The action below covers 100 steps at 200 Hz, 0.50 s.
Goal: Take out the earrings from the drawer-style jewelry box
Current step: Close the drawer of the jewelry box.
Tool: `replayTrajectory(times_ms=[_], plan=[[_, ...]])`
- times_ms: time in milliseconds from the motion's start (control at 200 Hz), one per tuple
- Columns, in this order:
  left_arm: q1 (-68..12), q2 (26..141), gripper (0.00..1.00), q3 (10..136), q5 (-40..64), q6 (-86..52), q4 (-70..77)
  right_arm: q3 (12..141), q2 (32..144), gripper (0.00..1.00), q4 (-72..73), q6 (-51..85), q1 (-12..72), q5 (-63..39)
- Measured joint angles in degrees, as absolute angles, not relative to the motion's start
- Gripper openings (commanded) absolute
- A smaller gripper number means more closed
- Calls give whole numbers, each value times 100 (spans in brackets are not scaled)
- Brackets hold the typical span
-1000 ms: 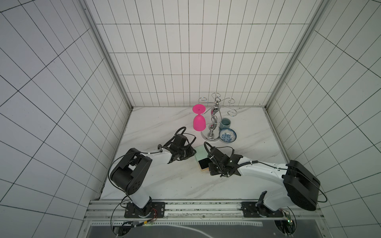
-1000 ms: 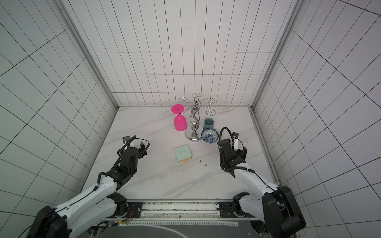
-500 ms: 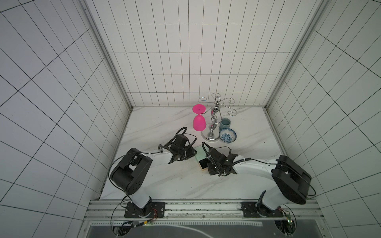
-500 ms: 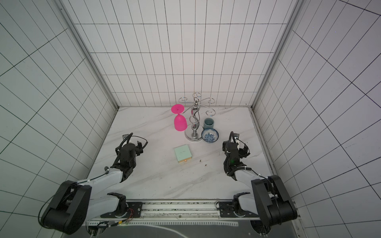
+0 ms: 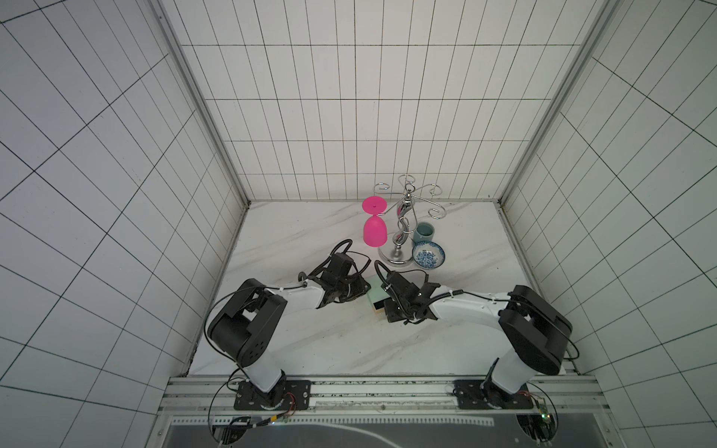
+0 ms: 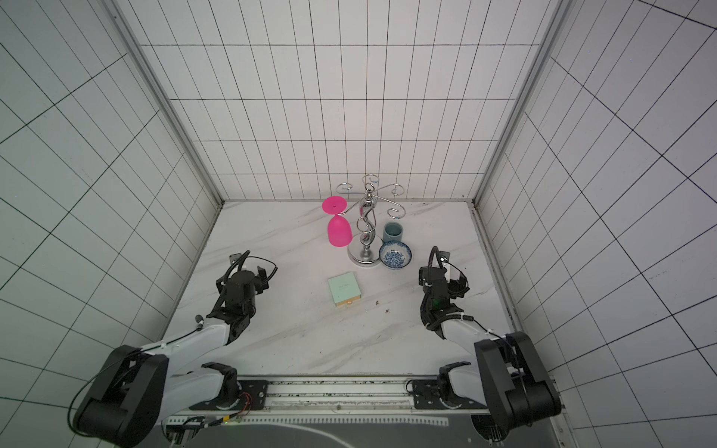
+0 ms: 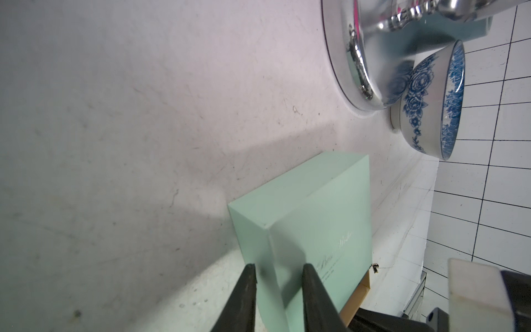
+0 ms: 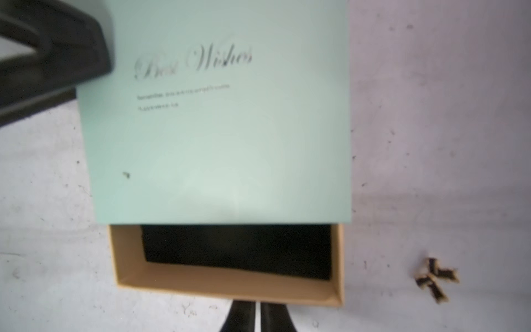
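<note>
The jewelry box (image 8: 218, 115), a mint sleeve lettered "Best Wishes", lies flat with its tan drawer (image 8: 227, 287) pulled partly out, black lining showing. My left gripper (image 7: 278, 268) is shut on a corner of the sleeve (image 7: 316, 218). At the middle of the drawer's front wall my right gripper (image 8: 258, 309) is shut on the pull tab, a thin pale strip between its fingers. Two dark, gold-edged earrings lie on the table beside the drawer. In a top view both grippers crowd the box (image 5: 375, 299). In a top view the box (image 6: 344, 289) lies alone, the earrings (image 6: 382, 306) beside it, arms drawn back.
Behind the box stand a chrome hanger stand (image 5: 397, 252) with a pink goblet (image 5: 374, 230) hung upside down, a teal cup (image 5: 423, 232) and a blue-and-white bowl (image 5: 428, 254). The stand's base (image 7: 353, 57) and the bowl (image 7: 431, 95) are close beyond the box. Tiled walls enclose three sides.
Both grippers stay at the box, which has hardly moved. The right arm's elbow has swung a little to the left.
</note>
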State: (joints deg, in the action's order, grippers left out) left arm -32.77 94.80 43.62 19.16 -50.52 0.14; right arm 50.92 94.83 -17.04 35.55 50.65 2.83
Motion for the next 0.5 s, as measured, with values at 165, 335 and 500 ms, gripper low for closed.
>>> replayTrajectory(times_ms=[165,335,500], plan=[[-3291,9480,28,4362,1916,-5052,14,5290,9614,10,-1653,3500,4950,250],[-3297,9480,28,4362,1914,-5052,14,5494,9800,9,-1603,3461,4936,235],[-3297,9480,28,4362,1914,-5052,16,5502,9852,9,-1597,3461,4921,200]])
